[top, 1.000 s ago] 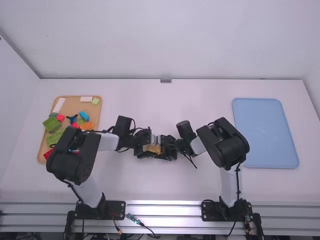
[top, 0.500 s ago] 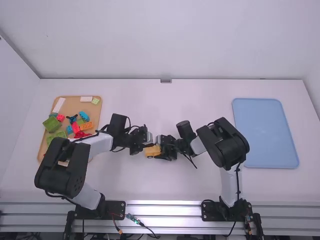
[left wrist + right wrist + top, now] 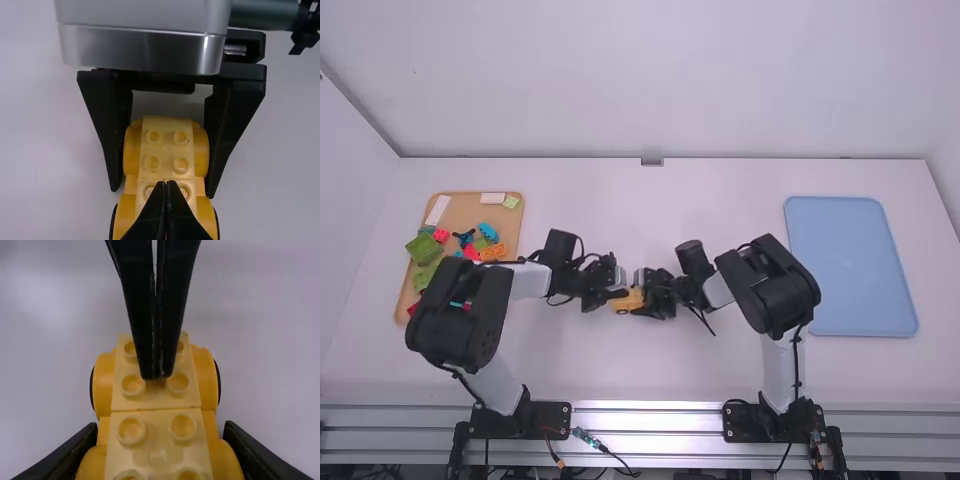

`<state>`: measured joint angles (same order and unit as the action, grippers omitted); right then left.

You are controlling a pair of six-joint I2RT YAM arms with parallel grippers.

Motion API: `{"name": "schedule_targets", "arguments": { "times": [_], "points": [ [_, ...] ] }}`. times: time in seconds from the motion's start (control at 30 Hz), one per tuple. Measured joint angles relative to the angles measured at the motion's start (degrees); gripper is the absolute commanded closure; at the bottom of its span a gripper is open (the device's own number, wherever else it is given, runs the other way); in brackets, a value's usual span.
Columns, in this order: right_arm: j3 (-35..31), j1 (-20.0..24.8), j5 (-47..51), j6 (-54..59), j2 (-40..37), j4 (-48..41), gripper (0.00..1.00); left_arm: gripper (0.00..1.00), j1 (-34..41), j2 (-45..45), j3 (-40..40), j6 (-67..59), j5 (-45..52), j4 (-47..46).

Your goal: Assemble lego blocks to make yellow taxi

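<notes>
Near the middle of the table, a yellow-orange block car lies between the two grippers. My right gripper [image 3: 650,292] holds the car [image 3: 623,301] from the right. In the right wrist view its fingers flank the car [image 3: 155,445] on both sides, and the gripper [image 3: 157,452] is shut on it. From the left, my left gripper [image 3: 616,285] is over the car's other end. In the left wrist view, that gripper [image 3: 166,185] is shut with nothing between its fingertips, which are above the studs of the car [image 3: 166,150]. Black wheels show at that end.
A tan tray [image 3: 408,285] at the left holds green, red, blue, orange and white pieces; the left forearm passes over its near part. A blue tray [image 3: 850,265] lies at the right.
The left gripper has shut and shifted only a little, staying close to the car's left end. The left forearm swung out and partly returned. The right arm has barely shifted.
</notes>
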<state>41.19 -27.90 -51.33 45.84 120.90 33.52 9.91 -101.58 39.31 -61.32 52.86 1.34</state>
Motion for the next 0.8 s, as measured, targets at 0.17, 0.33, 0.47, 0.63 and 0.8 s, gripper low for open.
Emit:
{"name": "schedule_targets", "arguments": {
  "times": [0.17, 0.33, 0.47, 0.63, 0.8],
  "points": [
    [0.0, 1.3, -0.4, 0.3, 0.0, -0.2, 0.60, 0.98, 0.0, -2.6, 1.3, 0.0, 2.3, 1.0],
    [0.0, 1.9, -0.6, 0.5, 0.0, -0.3, 0.60, 0.98, 0.0, -4.2, 2.1, 0.0, 3.7, 1.4],
    [0.0, 2.0, -0.6, 0.6, 0.0, -0.3, 0.60, 0.98, 0.0, -4.2, 1.9, 0.2, 4.1, 3.1],
    [0.0, 2.0, -0.4, 0.5, 0.0, 0.0, 0.59, 0.98, -0.3, -3.0, 0.9, 1.6, 3.6, 4.0],
    [0.0, 1.8, 0.4, 0.1, 0.0, 0.8, 0.59, 0.98, -0.4, 0.7, 0.0, 3.6, 1.9, 3.4]
  ]
}}
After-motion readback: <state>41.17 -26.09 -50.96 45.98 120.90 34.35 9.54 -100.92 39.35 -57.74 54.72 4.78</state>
